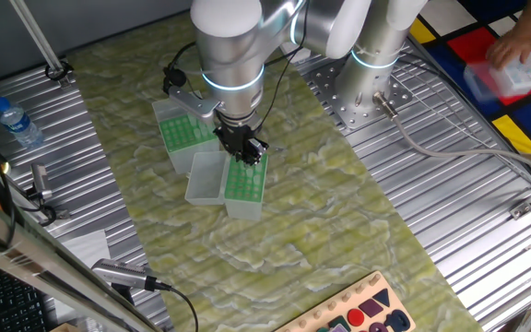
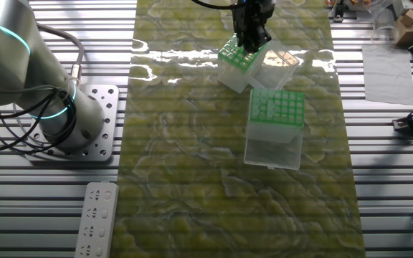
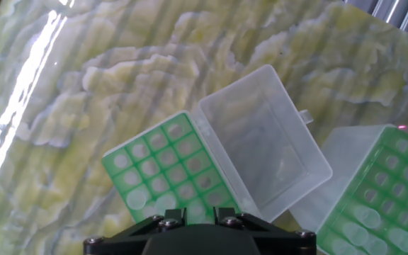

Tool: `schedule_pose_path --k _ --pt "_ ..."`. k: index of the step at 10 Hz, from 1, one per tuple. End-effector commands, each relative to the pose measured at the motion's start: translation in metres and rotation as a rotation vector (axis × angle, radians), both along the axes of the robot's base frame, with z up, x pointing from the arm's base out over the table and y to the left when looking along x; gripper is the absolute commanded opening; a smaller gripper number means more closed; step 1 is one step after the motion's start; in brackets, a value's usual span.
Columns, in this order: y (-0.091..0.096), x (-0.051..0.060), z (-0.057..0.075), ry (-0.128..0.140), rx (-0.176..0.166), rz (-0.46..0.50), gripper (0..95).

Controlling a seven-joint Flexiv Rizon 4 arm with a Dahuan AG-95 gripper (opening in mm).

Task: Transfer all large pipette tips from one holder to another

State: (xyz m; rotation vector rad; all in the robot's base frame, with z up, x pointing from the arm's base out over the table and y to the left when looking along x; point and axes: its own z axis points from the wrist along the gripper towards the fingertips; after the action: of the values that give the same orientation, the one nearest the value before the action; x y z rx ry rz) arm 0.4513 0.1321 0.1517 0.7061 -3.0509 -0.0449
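Honestly, no readable text, labels, brands or numbers show up anywhere in these views; everything's too small or blurry.

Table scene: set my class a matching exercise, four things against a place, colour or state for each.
Things:
1 gripper
2 water bottle
3 rack lid
4 white power strip

Descriptions:
A hinged open
B clear with a blue cap
C low over a green rack
D lying flat near the arm's base plate

Pairs: 1-C, 2-B, 3-A, 4-D
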Motion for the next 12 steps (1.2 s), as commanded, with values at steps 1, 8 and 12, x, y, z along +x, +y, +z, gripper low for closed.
schedule_pose_path --k 1,8,12 --pt "0.000 0.000 0.000 0.001 0.000 -0.002 0.0" --pt "0.011 0.004 0.028 0.019 -0.008 -0.010 0.0" --pt "0.008 0.015 0.070 0.051 -0.025 0.019 0.0"
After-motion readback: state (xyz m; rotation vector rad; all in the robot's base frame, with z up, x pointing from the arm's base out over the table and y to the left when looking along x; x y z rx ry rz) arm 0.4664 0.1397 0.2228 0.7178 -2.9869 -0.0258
